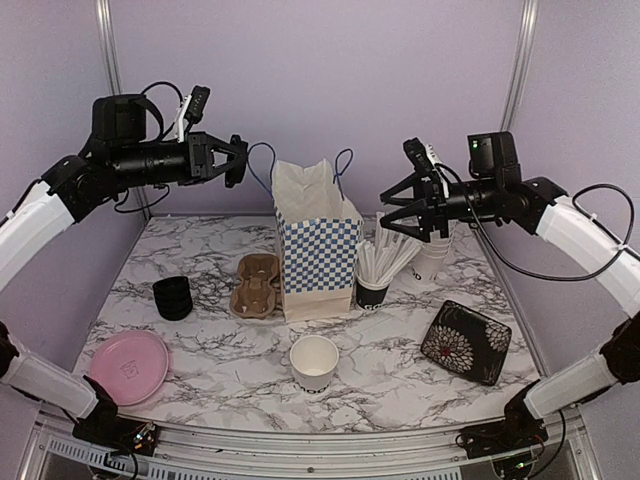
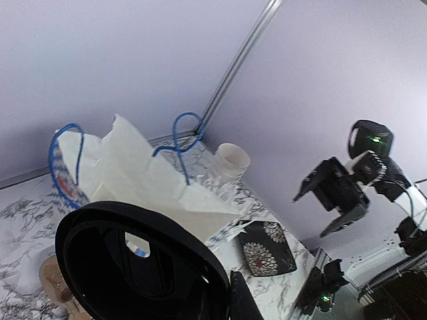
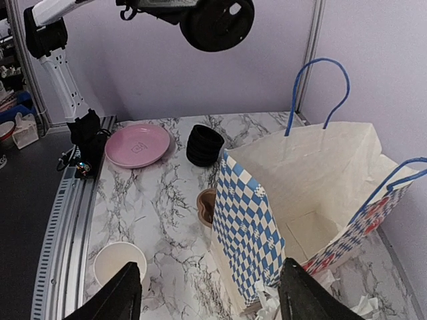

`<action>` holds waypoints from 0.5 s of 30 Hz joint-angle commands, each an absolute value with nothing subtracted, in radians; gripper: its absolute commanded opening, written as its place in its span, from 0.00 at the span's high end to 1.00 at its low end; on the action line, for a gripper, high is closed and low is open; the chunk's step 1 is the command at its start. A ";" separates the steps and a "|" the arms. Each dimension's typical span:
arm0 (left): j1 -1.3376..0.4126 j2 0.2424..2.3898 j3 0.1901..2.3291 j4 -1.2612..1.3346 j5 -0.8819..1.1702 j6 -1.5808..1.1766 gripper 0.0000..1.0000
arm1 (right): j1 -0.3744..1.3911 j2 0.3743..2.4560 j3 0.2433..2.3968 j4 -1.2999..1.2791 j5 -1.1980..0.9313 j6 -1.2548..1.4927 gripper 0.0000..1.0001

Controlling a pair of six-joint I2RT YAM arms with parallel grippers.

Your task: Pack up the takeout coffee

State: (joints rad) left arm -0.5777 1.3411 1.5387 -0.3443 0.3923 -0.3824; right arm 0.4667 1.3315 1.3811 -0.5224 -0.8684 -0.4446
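Note:
My left gripper [image 1: 236, 160] is high above the table's back left, left of the bag's handles, shut on a round black lid [image 2: 133, 267]. The lid also shows in the right wrist view [image 3: 217, 23]. One left finger [image 2: 244, 303] shows beside it. A white paper cup [image 1: 314, 360], open-topped, stands at front centre; it also shows in the right wrist view [image 3: 119, 261]. The brown pulp carrier [image 1: 257, 285] lies left of the blue-checked paper bag [image 1: 318, 240]. My right gripper [image 1: 402, 208] is open and empty, high up to the right of the bag.
A stack of black rings [image 1: 172, 297] and a pink plate [image 1: 130, 366] are at the left. A black cup of white straws [image 1: 375, 272] stands right of the bag, white cups [image 1: 432, 258] stacked behind it. A black floral plate [image 1: 466, 341] lies at right.

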 commanded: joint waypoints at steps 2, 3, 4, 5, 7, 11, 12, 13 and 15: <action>-0.634 1.284 1.440 -0.069 0.619 -0.474 0.92 | 0.488 1.419 1.442 -0.314 -1.023 -0.150 0.26; -0.648 1.279 1.415 0.004 0.641 -0.493 0.92 | 0.500 1.435 1.454 -0.277 -1.034 -0.111 0.22; -0.664 1.276 1.392 0.059 0.657 -0.514 0.92 | 0.520 1.452 1.470 -0.254 -1.033 -0.083 0.12; -0.673 1.277 1.373 0.106 0.666 -0.537 0.92 | 0.541 1.471 1.491 -0.243 -1.016 -0.068 0.03; -0.691 1.283 1.348 0.183 0.688 -0.575 0.92 | 0.578 1.508 1.542 -0.235 -1.016 -0.054 0.01; -0.731 1.314 1.358 0.207 0.702 -0.584 0.92 | 0.625 1.554 1.611 -0.185 -1.044 0.005 0.01; -0.739 1.323 1.364 0.208 0.702 -0.583 0.92 | 0.635 1.566 1.629 -0.182 -1.043 0.020 0.01; -0.750 1.330 1.369 0.208 0.703 -0.584 0.92 | 0.642 1.578 1.639 -0.179 -1.037 0.027 0.01; -0.766 1.342 1.377 0.211 0.699 -0.582 0.92 | 0.655 1.592 1.648 -0.164 -1.029 0.042 0.01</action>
